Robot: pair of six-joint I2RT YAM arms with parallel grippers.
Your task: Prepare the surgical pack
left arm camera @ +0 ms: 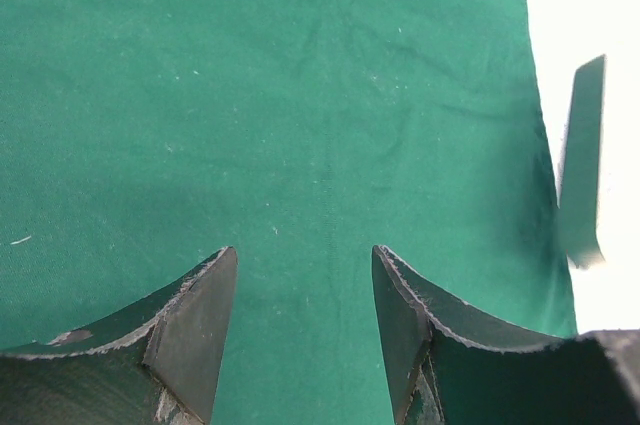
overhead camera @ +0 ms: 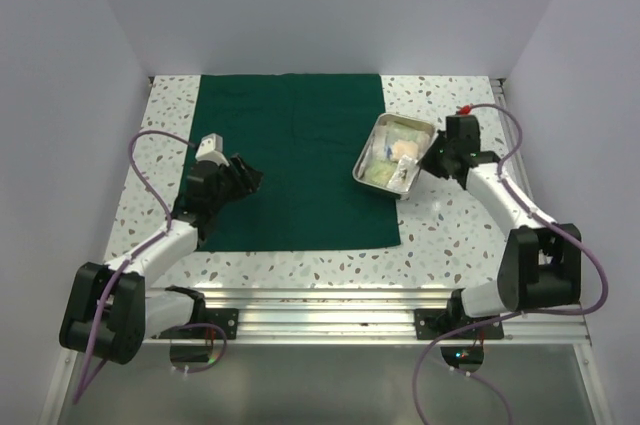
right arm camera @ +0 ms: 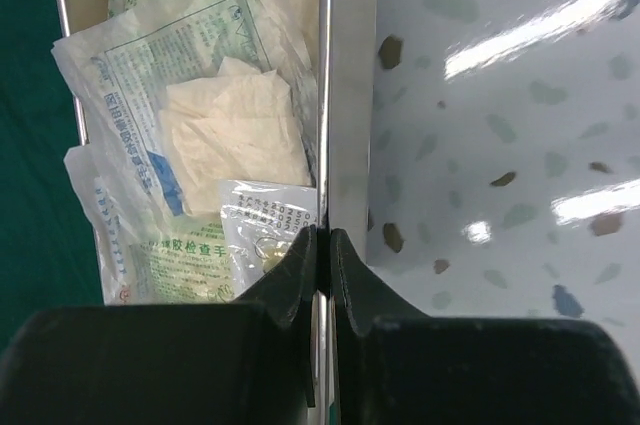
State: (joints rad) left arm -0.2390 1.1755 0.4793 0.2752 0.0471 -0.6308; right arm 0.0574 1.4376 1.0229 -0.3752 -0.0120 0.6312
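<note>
Our left gripper (overhead camera: 247,177) hangs low over the dark green cloth (overhead camera: 300,155), which is spread as a single flat sheet on the speckled table (overhead camera: 450,230). From the wrist we see the left gripper (left arm camera: 305,265) with its jaws about half parted and nothing between them. Below and ahead of its fingertips there is only cloth (left arm camera: 300,95), smooth but for a few soft creases. The cloth's right edge runs well off to this gripper's right.

Further right, our right gripper (overhead camera: 432,159) is at the steel tray (overhead camera: 367,147). The wrist view shows the right gripper (right arm camera: 323,242) closed tight on the tray's thin side wall (right arm camera: 345,95), one finger inside the tray and the other outside. Left of the fingers, inside the tray, lie clear gauze pouches (right arm camera: 200,115) with printed labels, one showing folded white gauze. Right of the fingers is bare table (right arm camera: 500,145). Past the tray's far rim, at this gripper's left, we see green cloth. The tray straddles the cloth's right edge, and we cannot tell whether it rests there or is lifted.
</note>
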